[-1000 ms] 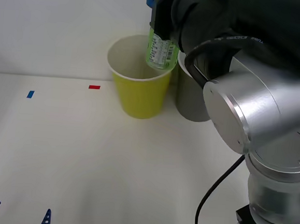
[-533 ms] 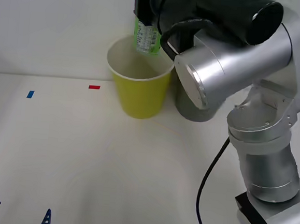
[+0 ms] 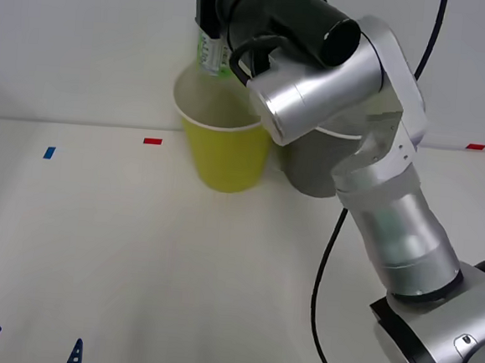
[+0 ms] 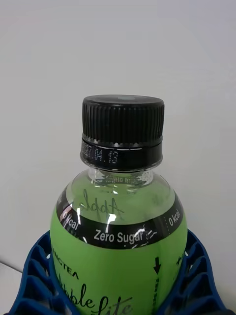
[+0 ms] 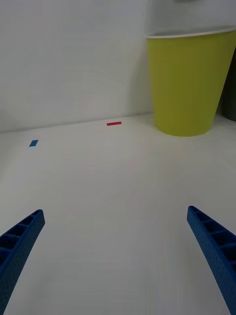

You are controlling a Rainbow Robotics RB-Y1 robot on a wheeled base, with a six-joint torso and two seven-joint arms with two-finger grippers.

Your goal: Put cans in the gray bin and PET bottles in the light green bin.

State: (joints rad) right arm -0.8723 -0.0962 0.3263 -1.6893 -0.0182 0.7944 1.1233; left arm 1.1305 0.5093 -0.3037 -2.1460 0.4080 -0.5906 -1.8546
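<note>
tape marks, a blue one [image 3: 49, 153] and a red one [image 3: 152, 141], lie on the white surface [image 3: 136, 257] at the far left, away from the work. low at the left the left tool [image 5: 115, 261] waits with its blue fingers [image 5: 19, 241] spread wide apart and nothing between them, parked well above the surface so it stays out of the other arm's way. further right stands the light green bin [image 3: 224, 151], upright with its mouth open, and over its far rim hangs the pet bottle [image 3: 211, 51], carried high enough for its base to clear the white rim. the right tool [image 3: 207, 10] is clamped on the bottle's body, blue fingers [image 4: 29, 275] hugging it below the black cap [image 4: 123, 129], which keeps it steady for a drop into the bin. just beside, on the right, the gray bin [image 3: 311, 166] sits touching or nearly touching the green one, partly hidden behind the right arm [image 3: 377, 175].
</note>
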